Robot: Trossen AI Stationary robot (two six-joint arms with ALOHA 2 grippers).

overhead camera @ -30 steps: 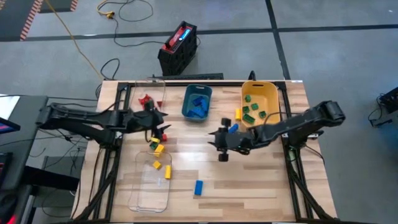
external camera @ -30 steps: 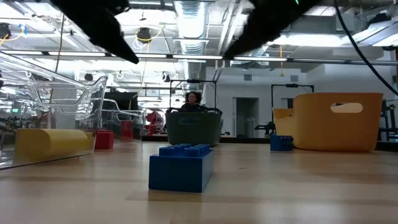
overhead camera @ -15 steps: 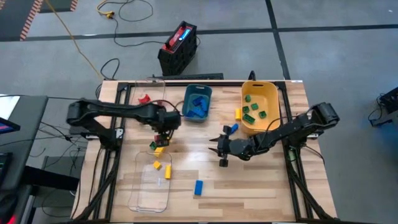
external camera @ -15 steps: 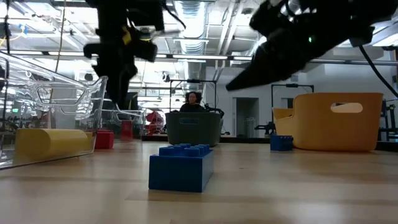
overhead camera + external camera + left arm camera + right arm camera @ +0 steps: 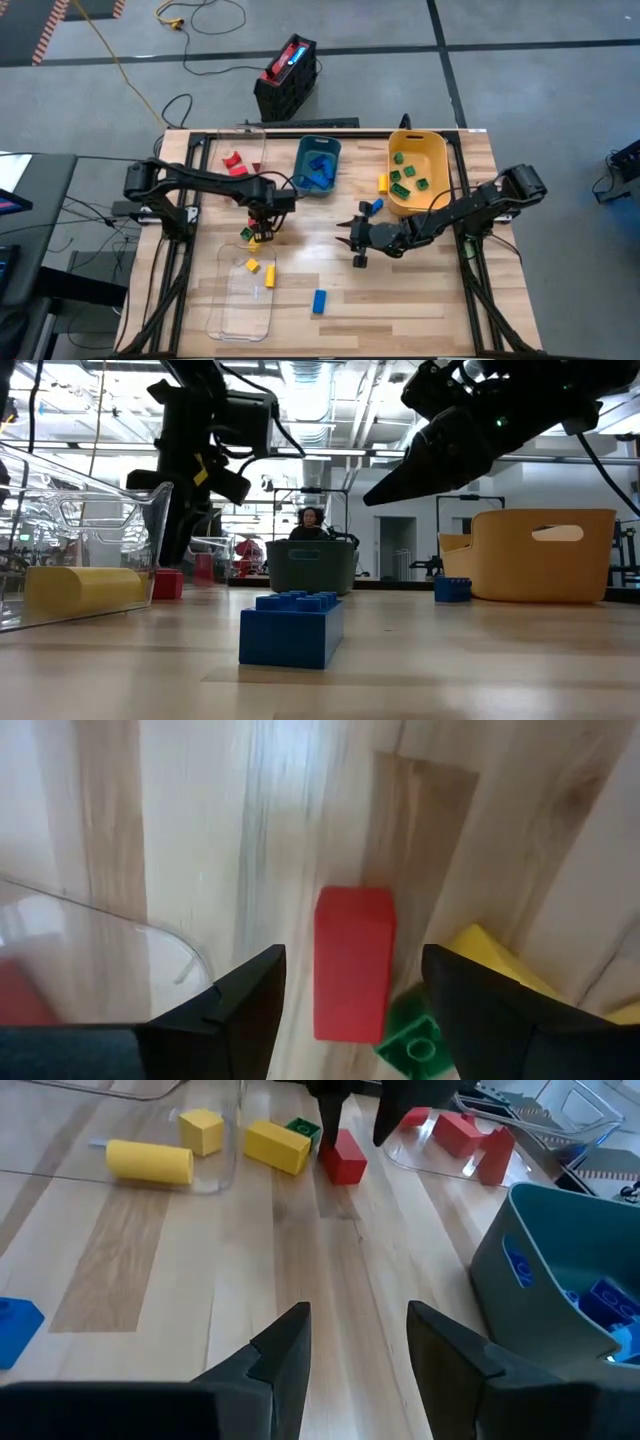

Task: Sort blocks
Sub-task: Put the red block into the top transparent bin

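**Mia:** Where is the left end effector [image 5: 262, 222] now?

**Ben:** It hangs over the middle of the desk [image 5: 420, 290], a bit toward the left edge. Its two fingers are apart, and a red block [image 5: 352, 977] lies on the wood between them. The fingers are not squeezing it.

**Mia:** What is next to that red block?

**Ben:** A green block [image 5: 418, 1038] and a yellow block [image 5: 500, 963] sit just beside it (they make a little bunch).

**Mia:** And the right end effector [image 5: 352, 238]?

**Ben:** It is near the middle of the desk too, more to the right. Its fingers are apart and hold nothing.

**Mia:** Where are the other blocks?

**Ben:** Blue ones sit in the teal bin [image 5: 302, 166] by the far edge. Green ones sit in the yellow bin [image 5: 435, 152] near the far right corner. Three red ones [image 5: 233, 163] lie in a clear tray [image 5: 257, 140] toward the far left corner. A yellow round one [image 5: 150, 1161] and a small yellow one [image 5: 201, 1129] lie in another clear tray [image 5: 228, 320] by the near edge.

**Mia:** Any loose ones?

**Ben:** Yes. A blue block [image 5: 319, 301] lies alone near the near edge. Another blue one [image 5: 373, 206] and a yellow one [image 5: 382, 183] lie just beside the yellow bin.
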